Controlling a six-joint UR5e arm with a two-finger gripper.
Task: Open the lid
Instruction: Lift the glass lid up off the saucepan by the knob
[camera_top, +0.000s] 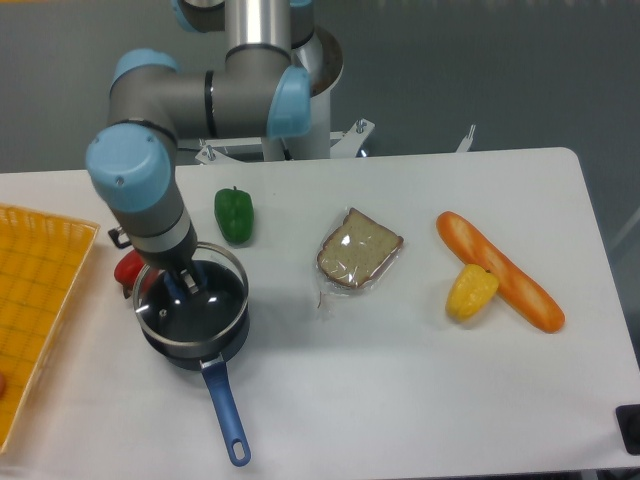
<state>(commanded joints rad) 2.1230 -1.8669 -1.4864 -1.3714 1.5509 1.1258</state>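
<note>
Now gripper (183, 283) clamped on knob of one lid (190, 300), lid raised just above one saucepan (200, 350). I count one green pepper (234, 214), one bread slice (358, 249), one baguette (498, 270), one basket (35, 310).
</note>
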